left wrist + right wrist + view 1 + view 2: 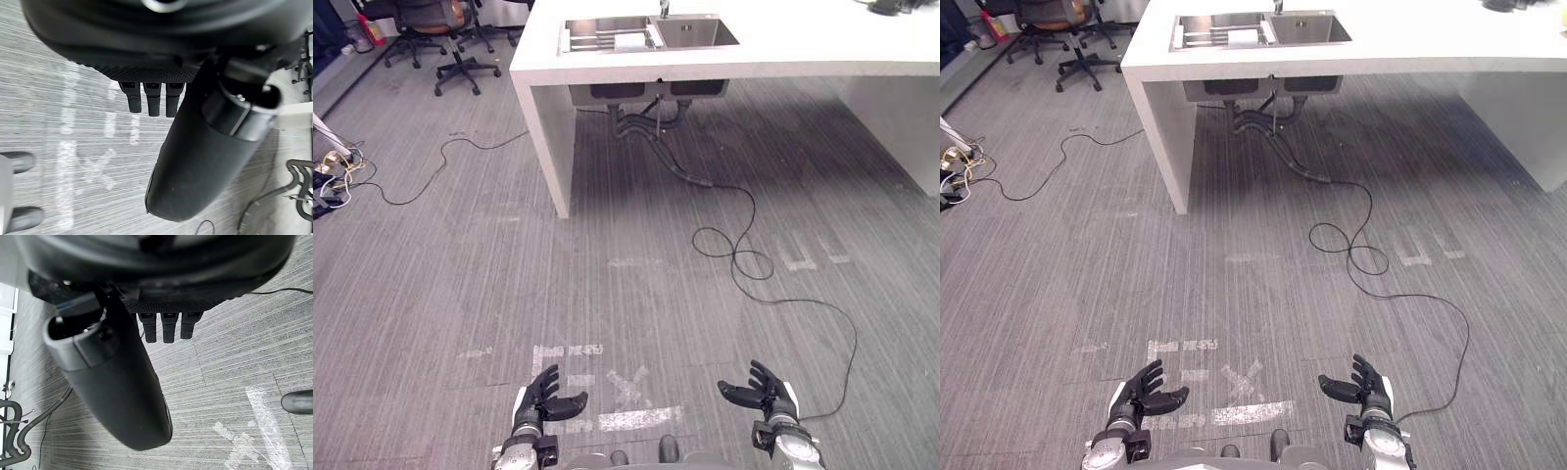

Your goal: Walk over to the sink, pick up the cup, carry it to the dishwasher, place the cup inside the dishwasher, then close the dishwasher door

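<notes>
The steel double sink (651, 32) is set in a white counter (783, 54) far ahead, across the grey floor. Its left basin holds a rack with a flat white thing (631, 41) on it; the right basin (697, 31) is empty. My left hand (540, 397) and right hand (766, 392) hang low in front of me, both open with fingers spread and nothing in them. Above bare floor, the wrist views show straight fingers (152, 100) on the left hand and straight fingers (168, 328) on the right.
The counter stands on a white side panel (548, 137), with drain pipes (641, 117) under the sink. Office chairs (450, 29) stand at the far left. A thin cable (421, 186) runs across the floor at the left. White tape marks (626, 392) lie between my hands.
</notes>
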Robot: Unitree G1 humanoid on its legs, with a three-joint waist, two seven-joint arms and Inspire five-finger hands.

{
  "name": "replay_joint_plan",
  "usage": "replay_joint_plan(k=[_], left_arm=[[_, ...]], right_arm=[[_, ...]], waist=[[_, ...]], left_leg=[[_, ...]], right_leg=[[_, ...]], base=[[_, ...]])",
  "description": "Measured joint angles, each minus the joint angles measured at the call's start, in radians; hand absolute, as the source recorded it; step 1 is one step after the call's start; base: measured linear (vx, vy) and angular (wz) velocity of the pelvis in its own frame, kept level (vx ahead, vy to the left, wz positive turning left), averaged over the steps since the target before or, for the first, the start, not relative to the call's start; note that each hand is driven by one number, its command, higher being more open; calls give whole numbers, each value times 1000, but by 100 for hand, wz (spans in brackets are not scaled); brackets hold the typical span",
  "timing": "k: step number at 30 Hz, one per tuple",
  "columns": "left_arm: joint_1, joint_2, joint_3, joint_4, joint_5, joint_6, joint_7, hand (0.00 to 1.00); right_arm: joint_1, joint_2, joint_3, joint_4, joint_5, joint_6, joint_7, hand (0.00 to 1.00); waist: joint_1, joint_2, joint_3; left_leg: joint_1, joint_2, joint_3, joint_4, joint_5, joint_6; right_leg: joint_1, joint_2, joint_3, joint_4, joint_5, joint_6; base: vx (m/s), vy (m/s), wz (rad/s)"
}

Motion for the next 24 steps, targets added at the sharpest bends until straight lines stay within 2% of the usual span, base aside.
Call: replay_joint_plan(k=[2, 4, 6, 8, 10, 11, 12, 13, 14, 15, 16, 17, 18, 19, 20, 21, 23, 24], left_arm=[[-1, 1, -13, -22, -1, 1, 1, 90], [0, 7, -26, -59, -2, 6, 1, 90], [-2, 3, -27, -67, -6, 12, 3, 90], [-16, 2, -40, -68, -8, 14, 13, 90], [-44, -3, -41, -64, -17, 15, 18, 90], [-57, 3, -41, -56, -20, 13, 20, 90], [-66, 9, -42, -37, -19, 12, 19, 90], [-77, -1, -42, -14, -20, 12, 20, 90], [-88, -6, -40, 6, -19, 13, 20, 90], [-106, -15, -39, 24, -19, 14, 19, 90], [-107, -32, -34, 26, -19, 16, 19, 90], [-103, -49, -27, 20, -19, 16, 19, 90], [-80, -71, -22, -12, -20, 16, 19, 90], [-71, -77, -22, -35, -20, 15, 18, 90], [-63, -88, -23, -67, -20, 15, 16, 90], [-61, -96, -24, -91, -20, 15, 16, 90], [-49, -97, -24, -122, -29, 15, 16, 90], [-36, -95, -23, -142, -29, 14, 17, 90]], right_arm=[[-1, 3, 1, -9, 0, 4, -1, 90], [10, 27, 7, -48, 0, 15, -2, 90], [17, 33, 19, -75, 0, 19, -1, 90], [12, 31, 22, -93, -1, 18, -1, 90], [-17, 18, 23, -69, 0, 19, 0, 90], [-26, 16, 24, -57, 0, 19, 0, 90], [-18, 8, 28, -45, 0, 16, 0, 90], [-27, -5, 29, -25, 0, 17, -1, 90], [-53, -12, 28, 1, 0, 20, -4, 90], [-54, -12, 28, 0, 0, 20, -8, 90], [-45, -10, 30, -3, 0, 21, -10, 90], [-25, -6, 41, -14, 2, 21, -10, 90], [7, 9, 58, -56, 4, 20, -14, 90], [15, 14, 63, -76, 11, 20, -16, 90], [20, 26, 64, -113, 39, 17, -19, 90], [25, 40, 64, -140, 43, 12, -24, 90], [20, 48, 68, -147, 43, 11, -27, 90], [16, 51, 73, -144, 43, 12, -26, 90]], waist=[[2, -1, 20], [-1, -23, 50], [-3, -25, 52], [-12, -24, 54], [-25, -6, 66], [-27, -7, 65], [-31, -16, 61], [-26, 3, 61], [-33, 17, 55], [-39, 22, 59], [-48, 27, 63], [-48, 26, 66], [-37, 26, 68], [-29, 24, 70], [-14, 17, 75], [-1, 7, 80], [13, 7, 79], [28, 7, 79]], left_leg=[[21, -8, 2, 23, -24, 7], [81, -29, -7, 43, -60, 28], [118, -31, -20, 49, -93, 22], [152, -26, -42, 28, -105, 14], [190, 11, -65, -13, -111, -5], [214, 25, -74, -37, -118, -36], [251, 30, -82, -49, -139, -71], [260, 51, -80, -46, -144, -80], [238, 81, -79, 5, -134, -101], [202, 103, -77, 120, -105, -120], [160, 122, -75, 266, -60, -118], [110, 149, -71, 444, 27, -113], [28, 196, -51, 670, 100, -113], [-12, 219, -33, 756, 94, -109], [-86, 254, 1, 854, 80, -94], [-157, 271, 15, 863, 74, -93], [-228, 280, 37, 804, 60, -80], [-260, 271, 59, 702, 42, -86]], right_leg=[[-62, -20, -27, 187, -30, 16], [-179, -73, -74, 502, -44, 24], [-226, -105, -108, 561, -94, 18], [-268, -117, -133, 501, -116, 20], [-302, -95, -140, 356, -100, 10], [-305, -70, -127, 198, -9, 10], [-290, -74, -128, 144, 161, -76], [-290, -56, -137, 164, 147, -79], [-278, -36, -150, 163, 113, -119], [-233, -24, -169, 140, 91, -146], [-163, -12, -184, 98, 82, -146], [-83, -3, -194, 43, 79, -150], [16, 14, -193, -19, 76, -156], [52, 21, -186, -39, 73, -160], [106, 25, -173, -70, 61, -179], [152, 25, -163, -99, 50, -196], [195, 23, -144, -136, 32, -222], [228, 18, -124, -166, 28, -224]], base=[[151, 58, 2], [226, 44, 12], [297, 10, 16], [377, -38, 30], [419, -107, 35], [652, -206, 33], [677, -210, 17], [581, -191, 7], [426, -155, 3], [528, -211, 28], [636, -242, 40], [624, -221, 30], [471, -151, 7], [389, -109, -17], [306, -81, -23], [339, -61, -22], [254, 15, -23], [285, 107, -30]])
